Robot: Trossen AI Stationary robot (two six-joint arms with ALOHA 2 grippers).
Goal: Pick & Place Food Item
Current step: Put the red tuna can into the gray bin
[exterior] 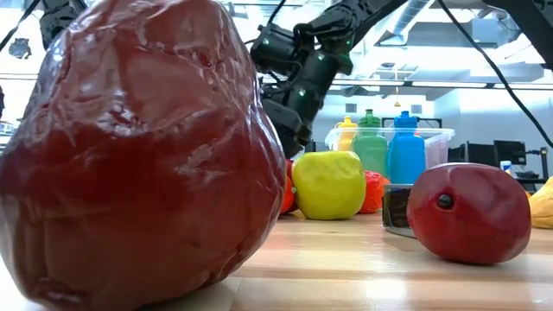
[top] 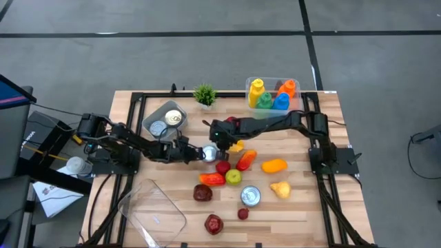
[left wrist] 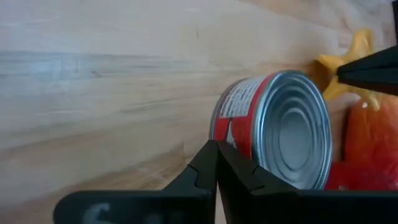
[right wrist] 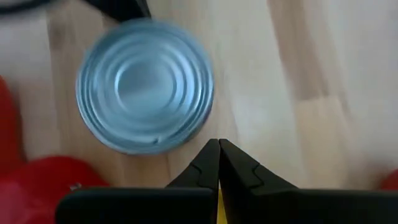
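Observation:
A silver-topped can with a red label [top: 209, 153] [left wrist: 273, 127] [right wrist: 146, 93] stands upright on its base at mid table. My left gripper [top: 196, 153] [left wrist: 217, 144] is shut and slants down, its tips at the can's left side. My right gripper [top: 223, 142] [right wrist: 218, 143] is shut and points down just right of the can, over a yellow food piece [top: 236, 146] [left wrist: 348, 68] that lies on the table. Red, green and orange food items [top: 233, 177] lie close by on the near side. My left gripper's shut fingertips [left wrist: 214, 155] stand against the can's red side wall [left wrist: 233, 124], coming at a downward slant from the table's left; whether they touch it I cannot tell. My right gripper's shut fingers [left wrist: 370, 68] hang right above the yellow piece; whether they touch it I cannot tell.
A second can [top: 250, 195], a yellow pear [top: 280, 188], an orange piece [top: 274, 165] and dark red pieces [top: 202, 193] [exterior: 138, 147] lie nearer. A bin of bottles [top: 272, 95], a small plant [top: 204, 94] and a grey tray [top: 165, 118] stand at the far edge. A clear container [top: 153, 210] lies near left.

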